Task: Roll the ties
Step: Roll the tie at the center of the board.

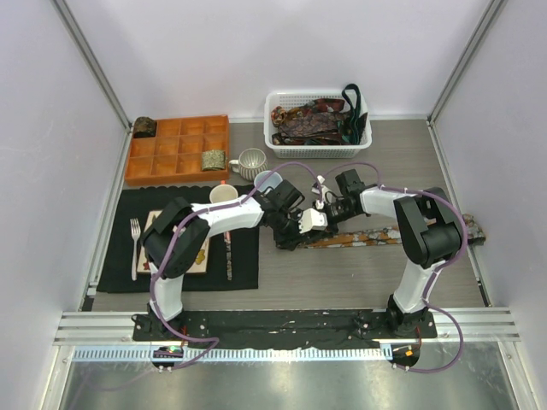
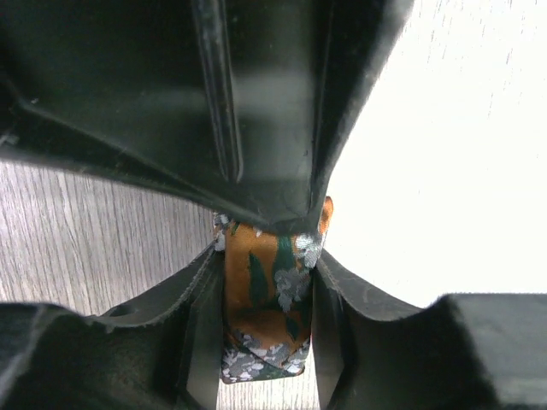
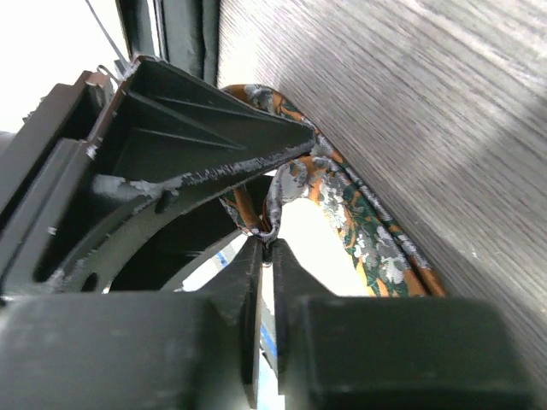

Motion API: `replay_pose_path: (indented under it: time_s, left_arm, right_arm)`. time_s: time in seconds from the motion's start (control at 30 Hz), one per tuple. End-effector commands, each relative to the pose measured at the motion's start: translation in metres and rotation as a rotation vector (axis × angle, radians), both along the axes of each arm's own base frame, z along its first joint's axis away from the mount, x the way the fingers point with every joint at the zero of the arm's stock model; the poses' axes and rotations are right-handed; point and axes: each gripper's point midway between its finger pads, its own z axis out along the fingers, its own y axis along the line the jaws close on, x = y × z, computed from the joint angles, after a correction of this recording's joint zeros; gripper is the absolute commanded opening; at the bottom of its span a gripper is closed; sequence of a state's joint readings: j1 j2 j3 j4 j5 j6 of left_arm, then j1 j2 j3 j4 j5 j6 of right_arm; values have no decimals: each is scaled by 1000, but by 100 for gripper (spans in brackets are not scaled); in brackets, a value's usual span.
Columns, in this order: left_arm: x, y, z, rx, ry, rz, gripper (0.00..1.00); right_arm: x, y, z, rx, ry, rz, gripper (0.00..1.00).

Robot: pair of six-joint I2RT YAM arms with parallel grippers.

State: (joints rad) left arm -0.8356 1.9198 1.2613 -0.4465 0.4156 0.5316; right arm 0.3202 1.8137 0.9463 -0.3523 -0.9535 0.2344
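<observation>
Top view: a patterned tie (image 1: 367,237) was laid flat from the table's centre toward the right. Its left end was met by the left gripper (image 1: 289,229) and right gripper (image 1: 318,219). Further ties (image 1: 312,120) were heaped in a white basket (image 1: 316,152) behind. A cup (image 1: 224,195) stood just beside the left arm, a likely obstruction.

Left wrist view: the tie's folded end lay between narrowed fingers, not yet gripped.

Right wrist view: a fabric edge was nipped by almost closed jaws.

The cloth was judged soft, light and slippery, best taken at the rolled end.
</observation>
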Motion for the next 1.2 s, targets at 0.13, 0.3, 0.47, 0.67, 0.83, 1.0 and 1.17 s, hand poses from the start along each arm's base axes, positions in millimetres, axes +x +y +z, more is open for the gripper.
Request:
replay_pose_path:
  time_s: [0.13, 0.3, 0.47, 0.67, 0.83, 1.0, 1.17]
  left_arm:
    - [6, 3, 23, -45, -25, 11, 52]
    - [5, 12, 29, -60, -46, 18, 58]
    - [8, 22, 31, -64, -71, 28, 62]
    - [11, 30, 26, -49, -88, 9, 63]
    - [16, 17, 29, -83, -76, 2, 55]
    - [17, 3, 36, -131, -62, -19, 44]
    - [11, -15, 46, -184, -33, -49, 40]
  right_arm:
    - [0, -14, -12, -39, -7, 4, 1]
    - [2, -20, -17, -62, -2, -10, 1]
    - [7, -26, -27, -108, -3, -28, 1]
    - [12, -30, -39, -157, 5, -39, 1]
    - [14, -33, -46, -184, 20, -46, 1]
    - [14, -33, -51, -194, 33, -47, 1]
    - [15, -34, -52, -199, 41, -50, 1]
